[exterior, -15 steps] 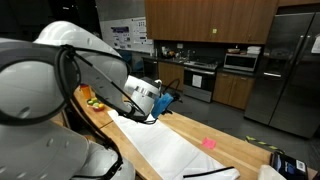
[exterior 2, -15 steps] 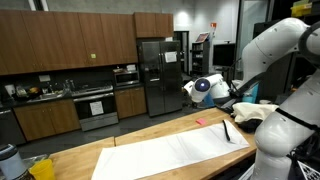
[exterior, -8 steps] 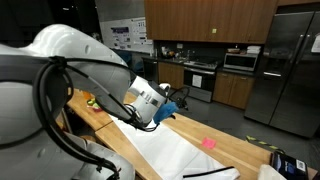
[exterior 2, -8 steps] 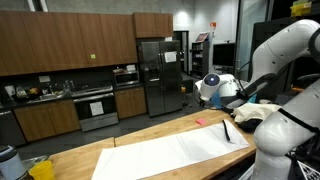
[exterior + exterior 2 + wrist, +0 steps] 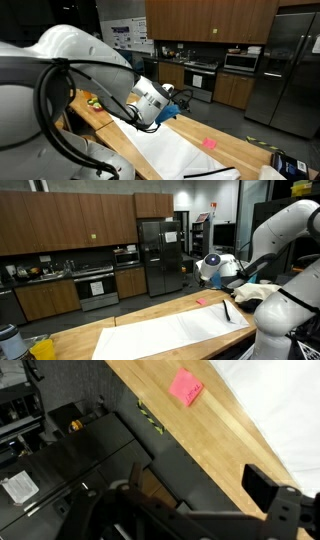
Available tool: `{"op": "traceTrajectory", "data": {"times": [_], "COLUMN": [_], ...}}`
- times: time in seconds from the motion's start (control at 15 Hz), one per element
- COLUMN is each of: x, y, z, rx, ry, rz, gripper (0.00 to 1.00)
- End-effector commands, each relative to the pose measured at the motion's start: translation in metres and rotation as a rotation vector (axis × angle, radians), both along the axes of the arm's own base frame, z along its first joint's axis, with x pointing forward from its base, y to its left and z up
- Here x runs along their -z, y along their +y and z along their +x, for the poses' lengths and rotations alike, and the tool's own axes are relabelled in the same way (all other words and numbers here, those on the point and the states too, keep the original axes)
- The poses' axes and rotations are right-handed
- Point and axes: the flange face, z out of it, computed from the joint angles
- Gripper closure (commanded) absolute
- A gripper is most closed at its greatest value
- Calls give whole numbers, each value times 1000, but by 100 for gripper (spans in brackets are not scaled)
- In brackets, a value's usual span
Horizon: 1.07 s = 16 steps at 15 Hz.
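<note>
Countertop (image 5: 235,440) bears pink note (image 5: 186,387); open claw (image 5: 174,100) partly hidden.

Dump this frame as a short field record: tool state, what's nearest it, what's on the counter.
tool: open, holds nothing, hangs above the counter, touches nothing
counter: long, wooden
pink note: flat on bare wood, close to the sheet's edge; the sheet is nearer to the tool in the wrist view
white sheet: spread flat along the counter
black strip: lies on the sheet, at the end by the arm
background: fridge at the end of the dark wood cabinets
</note>
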Motion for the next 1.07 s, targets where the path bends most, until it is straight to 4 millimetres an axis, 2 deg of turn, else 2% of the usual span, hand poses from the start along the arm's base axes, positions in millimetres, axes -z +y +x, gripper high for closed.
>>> {"op": "traceTrajectory", "data": {"times": [0.0,0.2,0.33,0.47,0.6,1.0], "x": [3,17,33,50,64,83], "y": [-67,-147,-203,-238,-248,-214], "z": [-9,-33,-57,-73,-80,-55], "rx": [108,250,364,474,559,690], "ry": [-22,-40,-45,-51,-45,77], "rz": [174,298,367,451,565,922], "gripper": [0,0,0,0,0,0]}}
